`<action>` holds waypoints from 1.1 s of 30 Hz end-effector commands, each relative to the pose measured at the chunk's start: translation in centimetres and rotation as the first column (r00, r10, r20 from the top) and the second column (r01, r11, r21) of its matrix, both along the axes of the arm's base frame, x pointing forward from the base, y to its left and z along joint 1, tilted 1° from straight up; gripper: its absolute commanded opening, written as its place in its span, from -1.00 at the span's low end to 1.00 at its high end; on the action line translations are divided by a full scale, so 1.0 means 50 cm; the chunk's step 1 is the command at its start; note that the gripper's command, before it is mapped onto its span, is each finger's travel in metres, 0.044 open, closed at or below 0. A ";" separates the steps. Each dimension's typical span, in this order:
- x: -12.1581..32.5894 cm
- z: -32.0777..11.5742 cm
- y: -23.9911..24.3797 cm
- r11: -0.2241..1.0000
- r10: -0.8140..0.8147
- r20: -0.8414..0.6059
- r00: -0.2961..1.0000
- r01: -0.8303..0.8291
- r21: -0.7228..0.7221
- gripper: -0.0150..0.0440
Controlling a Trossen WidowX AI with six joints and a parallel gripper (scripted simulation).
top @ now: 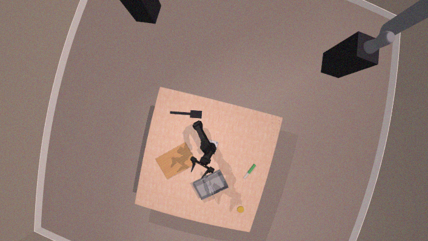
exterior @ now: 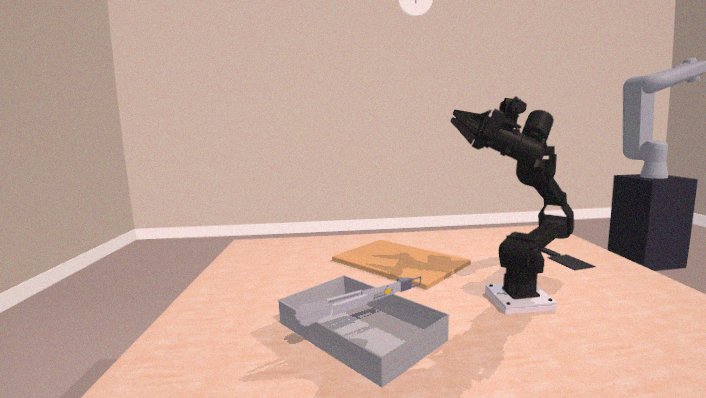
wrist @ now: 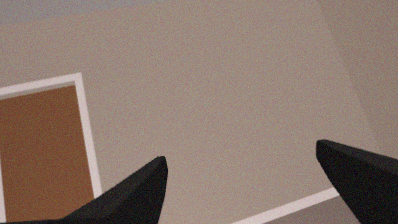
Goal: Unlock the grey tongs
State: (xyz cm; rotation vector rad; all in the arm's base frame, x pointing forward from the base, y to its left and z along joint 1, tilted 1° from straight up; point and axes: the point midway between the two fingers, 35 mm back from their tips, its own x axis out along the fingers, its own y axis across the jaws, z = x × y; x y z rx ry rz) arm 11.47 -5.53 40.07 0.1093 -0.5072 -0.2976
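The grey tongs point(top: 210, 186) point(exterior: 350, 300) lie across the roasting tin point(top: 224, 179) point(exterior: 415, 346), with their arms close together. In the exterior view, the end with a dark block and wire loop points toward the wooden board point(top: 165, 163) point(exterior: 365, 250), and a yellow mark shows near it. The board lies flat on the table beside the tin, with nothing on it but shadows. My gripper point(top: 197, 174) point(exterior: 453, 116) point(wrist: 239, 156) is open and empty, high above the table. The wrist view shows only the two fingers, walls and a door, not the tongs.
A dark flat tool with a handle point(top: 196, 114) point(exterior: 572, 262) lies behind the arm's base point(exterior: 525, 306). A green and white marker point(top: 251, 168) and a yellow disc point(top: 240, 209) lie on the table point(top: 242, 136). The tin has raised walls.
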 end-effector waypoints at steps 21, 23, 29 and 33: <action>0.223 -0.004 0.177 0.905 0.347 -0.237 0.907 -0.258 0.339 1.00; 0.262 -0.019 0.201 0.855 0.404 -0.268 0.874 -0.257 0.450 1.00; 0.354 -0.077 0.250 0.683 0.505 -0.327 0.799 -0.138 0.718 1.00; 0.397 -0.117 0.269 0.568 0.532 -0.348 0.772 -0.020 0.823 1.00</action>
